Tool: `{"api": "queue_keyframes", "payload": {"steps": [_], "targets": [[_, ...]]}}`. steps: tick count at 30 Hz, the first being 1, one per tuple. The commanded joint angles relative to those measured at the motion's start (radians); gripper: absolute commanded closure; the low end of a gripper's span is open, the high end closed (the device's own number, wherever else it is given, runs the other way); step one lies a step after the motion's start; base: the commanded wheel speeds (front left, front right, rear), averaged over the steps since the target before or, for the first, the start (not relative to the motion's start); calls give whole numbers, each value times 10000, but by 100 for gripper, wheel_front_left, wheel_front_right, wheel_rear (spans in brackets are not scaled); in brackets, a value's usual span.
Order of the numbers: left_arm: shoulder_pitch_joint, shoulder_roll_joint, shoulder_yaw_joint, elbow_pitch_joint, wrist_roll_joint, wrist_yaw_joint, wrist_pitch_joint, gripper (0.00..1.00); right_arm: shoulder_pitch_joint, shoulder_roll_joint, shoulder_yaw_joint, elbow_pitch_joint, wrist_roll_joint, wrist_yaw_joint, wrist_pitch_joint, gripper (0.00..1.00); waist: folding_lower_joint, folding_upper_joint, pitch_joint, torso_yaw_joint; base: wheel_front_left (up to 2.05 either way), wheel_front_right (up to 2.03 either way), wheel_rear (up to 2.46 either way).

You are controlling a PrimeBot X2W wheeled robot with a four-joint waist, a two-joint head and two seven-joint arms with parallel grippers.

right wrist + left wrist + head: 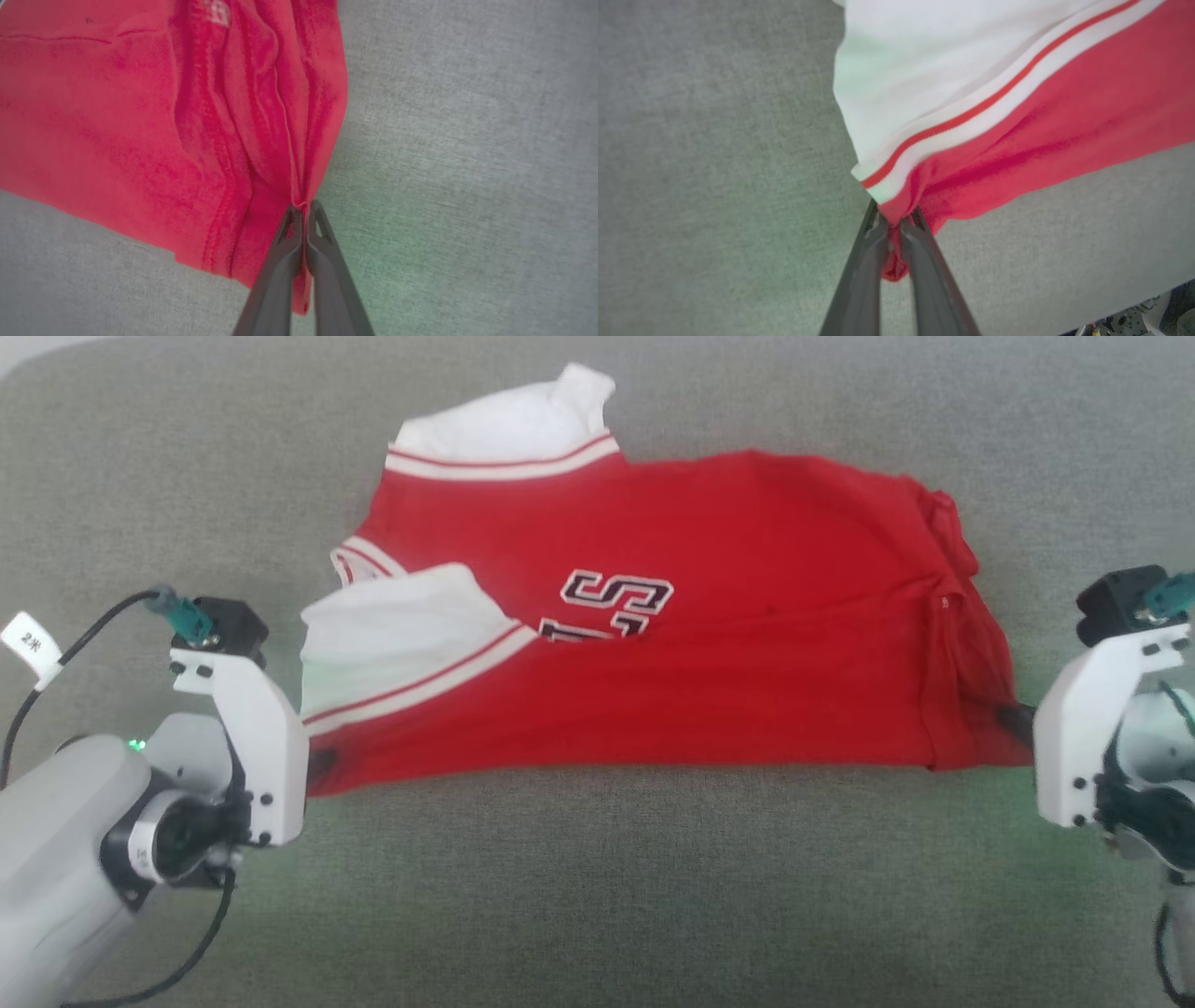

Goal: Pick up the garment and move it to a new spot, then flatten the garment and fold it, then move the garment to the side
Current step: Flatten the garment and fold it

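garment (709, 644): one; a red short-sleeved shirt lying across the middle of the grey surface, long way running left to right, its near edge almost straight between the two grippers.
sleeves: two, both white; far sleeve (509, 425) at the shirt's upper left, near sleeve (392, 635) folded in over the red front.
trim bands: one at each sleeve seam, white with one thin red line; a third short piece (359, 560) shows at the left edge between the sleeves.
lettering (616, 602): one dark, white-edged patch on the front, its lower part hidden in a crease.
grippers: two, one at each near corner of the shirt.
left gripper (894, 224): fingers drawn narrow, pinching the red near-left corner just below the near sleeve's trim; a tuft of red cloth sticks out between them.
right gripper (303, 212): fingers pressed together on the near-right corner, where the red cloth gathers into several lengthwise folds.
grey surface (597, 896): one, woven cloth, under everything.
cables (84, 639): two, dark, at the left arm, one carrying one white tag (28, 649).
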Motion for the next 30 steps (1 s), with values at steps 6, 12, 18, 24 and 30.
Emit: {"api": "queue_keyframes", "payload": {"steps": [6, 12, 18, 24, 30], "targets": [[859, 1007, 39, -1613, -116, 944, 111, 100, 843, -403, -203, -902, 347, 0, 677, 100, 0, 0, -386, 30, 0, 0, 0], [1797, 1456, -18, -2548, -435, 1534, -147, 100, 1840, -243, -467, -1735, 516, 0, 1189, 100, 0, 0, -589, 10, 0, 0, 0], [2409, 974, -145, -2044, -744, 1188, -515, 95, 2483, 260, -427, -1491, 465, 0, 931, 100, 0, 0, -621, -73, 0, 0, 0], [2299, 368, -225, -889, -806, 776, -647, 5, 2201, 658, -294, -712, 340, 0, 349, 100, 0, 0, -573, -174, 0, 0, 0], [1828, 382, -3, -252, -656, 546, -707, 0, 1803, 779, -157, -212, 197, 0, -424, 0, 0, 0, -580, -287, 0, 0, 0]]}}
